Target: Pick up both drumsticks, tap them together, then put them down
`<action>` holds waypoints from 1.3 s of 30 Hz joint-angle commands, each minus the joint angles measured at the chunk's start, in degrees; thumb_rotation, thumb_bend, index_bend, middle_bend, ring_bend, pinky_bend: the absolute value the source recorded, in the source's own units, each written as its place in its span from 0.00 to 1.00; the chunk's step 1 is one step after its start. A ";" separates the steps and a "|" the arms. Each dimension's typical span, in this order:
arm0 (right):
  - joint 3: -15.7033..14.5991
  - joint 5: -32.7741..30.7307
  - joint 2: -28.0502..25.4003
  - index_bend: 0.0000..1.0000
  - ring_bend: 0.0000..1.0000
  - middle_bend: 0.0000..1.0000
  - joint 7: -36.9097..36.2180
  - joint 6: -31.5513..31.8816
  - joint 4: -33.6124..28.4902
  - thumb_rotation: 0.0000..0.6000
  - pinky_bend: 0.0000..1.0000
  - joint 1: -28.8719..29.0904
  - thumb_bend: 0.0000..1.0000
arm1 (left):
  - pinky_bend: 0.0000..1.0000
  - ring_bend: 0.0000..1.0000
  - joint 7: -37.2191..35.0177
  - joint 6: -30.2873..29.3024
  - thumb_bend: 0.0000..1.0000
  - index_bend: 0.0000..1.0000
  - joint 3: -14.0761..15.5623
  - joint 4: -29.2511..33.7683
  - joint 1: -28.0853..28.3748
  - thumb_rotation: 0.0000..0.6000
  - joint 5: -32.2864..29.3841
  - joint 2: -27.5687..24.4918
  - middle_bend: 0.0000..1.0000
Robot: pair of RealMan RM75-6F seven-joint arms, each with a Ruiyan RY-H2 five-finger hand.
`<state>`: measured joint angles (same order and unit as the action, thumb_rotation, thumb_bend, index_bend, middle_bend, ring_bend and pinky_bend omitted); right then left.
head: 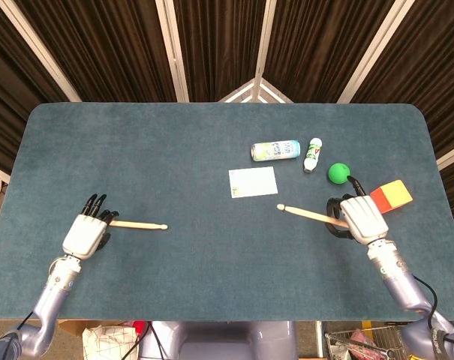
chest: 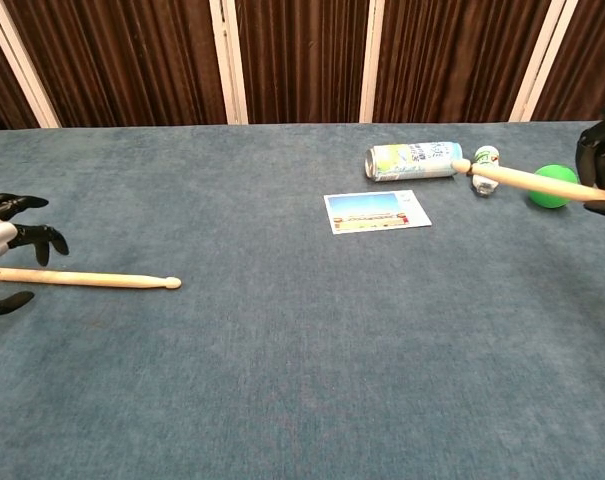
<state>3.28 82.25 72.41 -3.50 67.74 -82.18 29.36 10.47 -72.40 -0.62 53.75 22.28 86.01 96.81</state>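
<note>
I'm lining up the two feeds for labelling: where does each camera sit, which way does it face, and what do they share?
Head view: high above the near edge, looking steeply down on the table; both forearms, left hand and right hand show.
Chest view: low at the near edge, facing across toward the curtains; only hand parts at the edges.
Shared: both drumsticks, card, can, green ball.

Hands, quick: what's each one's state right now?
Left hand: open; wooden drumstick lies on the table beside it.
Right hand: holding the other wooden drumstick.
</note>
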 commanded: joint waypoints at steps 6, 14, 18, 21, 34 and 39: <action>-0.77 0.51 3.21 0.67 0.52 0.63 4.03 -1.52 3.03 1.00 0.01 -0.02 0.42 | 0.00 0.02 -0.27 -5.91 0.47 0.27 -1.87 17.37 -1.44 1.00 1.10 -8.25 0.36; -1.55 1.49 7.46 0.67 0.52 0.63 9.00 -3.05 8.01 1.00 0.01 0.50 0.42 | 0.00 0.02 0.63 -10.84 0.47 0.26 -3.95 30.05 -1.96 1.00 3.51 -15.36 0.35; -1.81 1.79 9.52 0.67 0.52 0.63 9.64 -3.61 10.08 1.00 0.01 0.58 0.42 | 0.00 0.01 1.33 -12.32 0.47 0.24 -4.27 33.88 -2.55 1.00 4.37 -18.54 0.35; -1.91 1.89 10.80 0.67 0.52 0.63 9.86 -3.93 11.28 1.00 0.01 0.58 0.42 | 0.00 0.01 1.64 -12.82 0.47 0.24 -4.33 35.54 -3.13 1.00 4.23 -20.29 0.35; -1.15 -1.78 15.18 0.67 0.52 0.63 10.51 -8.85 13.07 1.00 0.01 0.95 0.42 | 0.00 0.01 0.17 -13.35 0.47 0.25 -4.16 36.61 -4.24 1.00 4.45 -22.66 0.36; 0.73 -4.82 16.07 0.67 0.52 0.63 12.29 -10.13 12.28 1.00 0.01 1.31 0.42 | 0.00 0.01 0.21 -13.10 0.47 0.25 -3.96 36.84 -4.53 1.00 4.42 -23.00 0.36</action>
<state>3.22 78.38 88.22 7.96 57.96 -69.53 30.47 10.67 -85.53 -4.64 90.59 17.79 90.41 73.84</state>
